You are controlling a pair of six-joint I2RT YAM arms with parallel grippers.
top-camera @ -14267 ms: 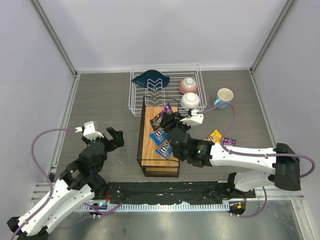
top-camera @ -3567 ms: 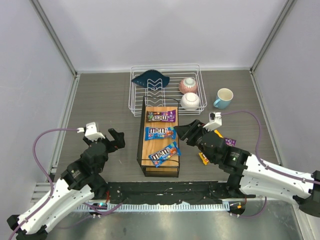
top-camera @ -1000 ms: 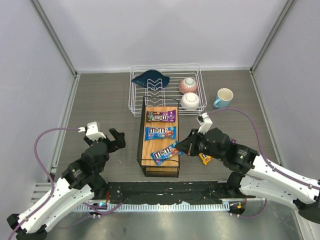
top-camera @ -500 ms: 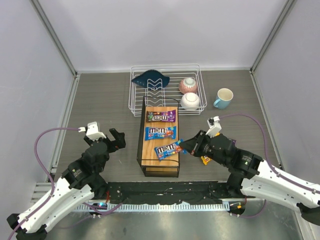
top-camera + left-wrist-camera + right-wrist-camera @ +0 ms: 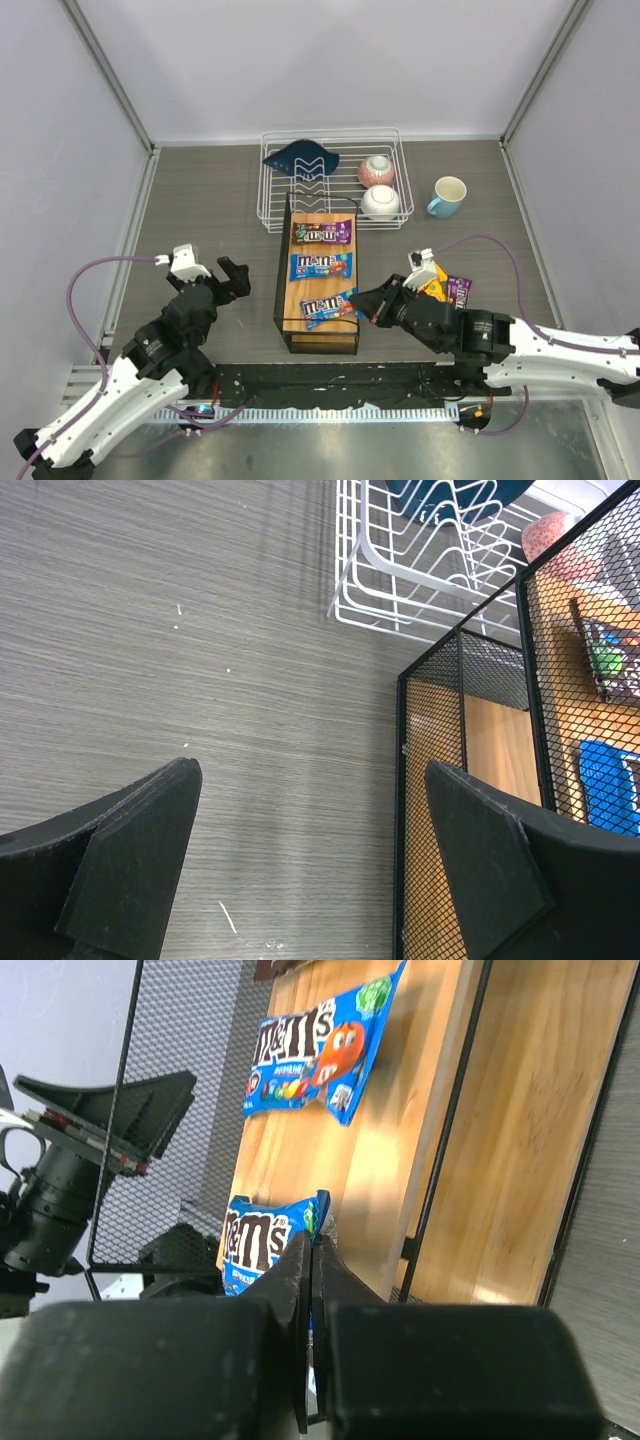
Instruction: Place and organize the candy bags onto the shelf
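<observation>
A purple bag [image 5: 322, 233], a blue bag [image 5: 320, 265] and a tilted blue bag [image 5: 332, 307] are lying in a row along the shelf [image 5: 299, 287]. A yellow bag [image 5: 432, 279] and a second purple bag [image 5: 459, 291] are resting beside it on the tabletop [image 5: 200, 200].

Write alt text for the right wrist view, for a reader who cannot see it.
The right tool, shut, pinches the corner of a blue M&M's packet lying on the wooden top of the shelf. A second blue M&M's packet lies farther along the plank.
</observation>
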